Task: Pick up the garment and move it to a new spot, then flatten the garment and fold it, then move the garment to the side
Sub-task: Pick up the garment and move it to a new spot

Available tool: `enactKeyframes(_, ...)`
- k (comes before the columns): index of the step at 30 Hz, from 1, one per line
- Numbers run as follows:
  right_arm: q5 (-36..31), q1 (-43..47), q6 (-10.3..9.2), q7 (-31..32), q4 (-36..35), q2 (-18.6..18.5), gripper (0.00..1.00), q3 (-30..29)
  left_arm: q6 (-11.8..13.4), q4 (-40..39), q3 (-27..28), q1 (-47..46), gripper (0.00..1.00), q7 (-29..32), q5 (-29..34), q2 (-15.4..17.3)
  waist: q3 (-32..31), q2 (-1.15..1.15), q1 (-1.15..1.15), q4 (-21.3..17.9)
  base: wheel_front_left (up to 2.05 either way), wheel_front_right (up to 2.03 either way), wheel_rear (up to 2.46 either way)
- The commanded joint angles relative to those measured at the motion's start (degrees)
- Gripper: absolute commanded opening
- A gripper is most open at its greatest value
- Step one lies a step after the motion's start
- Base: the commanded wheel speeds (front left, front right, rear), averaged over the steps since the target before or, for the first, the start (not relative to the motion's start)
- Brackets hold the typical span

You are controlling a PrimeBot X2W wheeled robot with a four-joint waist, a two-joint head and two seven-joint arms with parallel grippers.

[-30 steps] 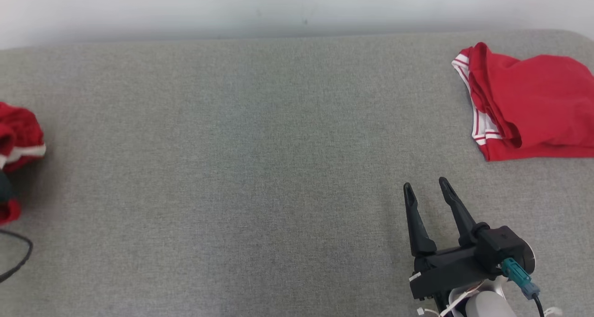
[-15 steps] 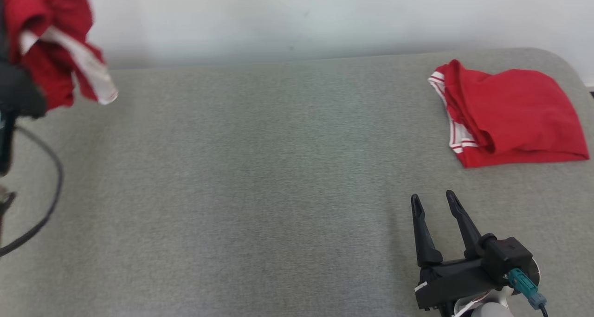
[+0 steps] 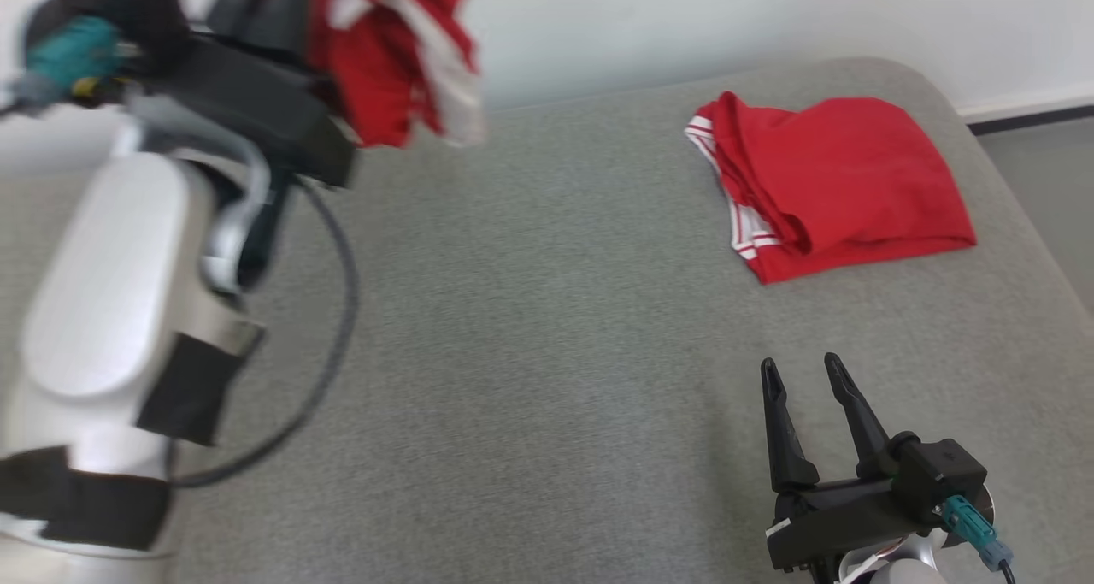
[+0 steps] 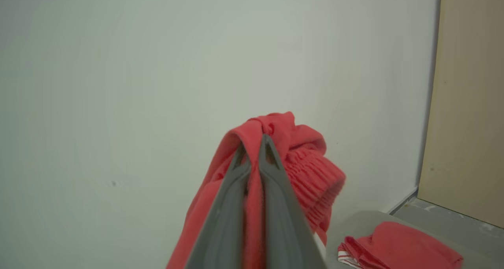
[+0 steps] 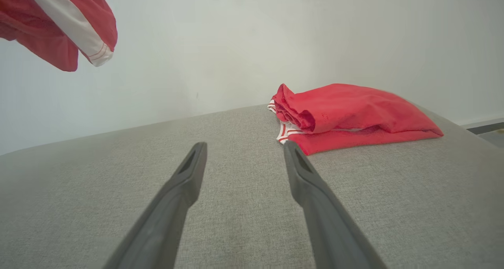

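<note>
A crumpled red garment [image 3: 389, 62] with white trim hangs in the air at the upper left of the head view, above the grey padded surface [image 3: 547, 327]. My left gripper [image 4: 254, 145] is shut on a bunched fold of it [image 4: 303, 170]. The left forearm [image 3: 102, 293] rises along the left side. A dangling end of the garment [image 5: 59, 21] appears at the top left of the right wrist view. My right gripper [image 3: 801, 366] is low over the surface at the lower right, open, with nothing between its fingers [image 5: 185, 182].
A second red garment [image 3: 842, 178] with white stripes lies folded at the back right of the surface, also seen ahead of the right gripper [image 5: 346, 115]. The surface's rounded right edge drops to the floor [image 3: 1051, 191]. A pale wall [image 3: 684, 11] stands behind.
The head camera has swung, shifting the whole picture. My left arm has lifted the garment off the surface and carried it rightward into view. The right gripper has stayed open and moved a little.
</note>
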Motion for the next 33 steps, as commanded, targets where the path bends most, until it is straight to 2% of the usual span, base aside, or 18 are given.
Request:
enactKeyframes(1, 0.41, 0.71, -0.15, -0.03, -0.02, 0.11, 1.0, -0.04, 0.45, -0.84, -0.97, 1.37, 0.0, 0.06, -0.37, -1.39, 0.49, 0.0, 0.0, -1.8, 0.0, 0.0, 0.0)
enactKeyframes(8, 0.29, 0.96, -0.15, -0.03, -0.59, 0.1, 1.0, -1.1, 0.87, -2.94, -4.7, 7.4, 0.0, -0.99, -1.49, -6.15, 1.27, 0.0, 0.0, -1.98, 0.0, 0.0, 0.0)
enactKeyframes(14, -0.16, 1.25, -0.15, -0.03, -0.46, 0.09, 1.0, -1.96, 1.63, -0.97, -6.09, 15.98, 0.0, -2.52, -2.44, -6.77, 1.79, 0.0, 0.0, 0.41, 0.0, 0.0, 0.0)
enactKeyframes(21, -0.64, 0.52, -0.15, -0.03, 0.31, 0.1, 1.0, -1.11, 1.55, 4.04, -6.99, 25.89, 0.0, -4.87, -3.85, -5.49, 1.72, 0.0, 0.0, 2.71, 0.0, 0.0, 0.0)
enactKeyframes(28, -0.9, 0.46, -0.15, -0.03, 0.7, 0.1, 1.0, -0.13, 1.0, 11.06, -7.63, 29.83, 0.0, -8.6, -4.45, -5.93, 0.71, 0.0, 0.0, 3.03, 0.0, 0.0, 0.0)
enactKeyframes(29, -0.91, 0.67, -0.15, -0.03, 0.71, 0.1, 1.0, -0.18, 1.02, 11.44, -7.39, 29.96, 0.13, -9.45, -4.61, -6.19, 0.41, 0.0, 0.0, 3.12, 0.0, 0.0, 0.0)
enactKeyframes(30, -0.95, 1.03, -0.15, -0.03, 0.69, 0.1, 1.0, -0.27, 1.18, 11.6, -7.33, 29.91, 1.0, -10.28, -4.08, -6.24, 0.05, 0.0, 0.0, 3.23, 0.0, 0.0, 0.0)
enactKeyframes(33, -1.13, 2.02, -0.15, -0.03, 0.72, 0.1, 1.0, -0.56, 2.07, 10.95, -6.0, 30.06, 1.0, -11.93, -3.45, -6.29, -1.21, 0.0, 0.0, 3.56, 0.0, 0.0, 0.0)
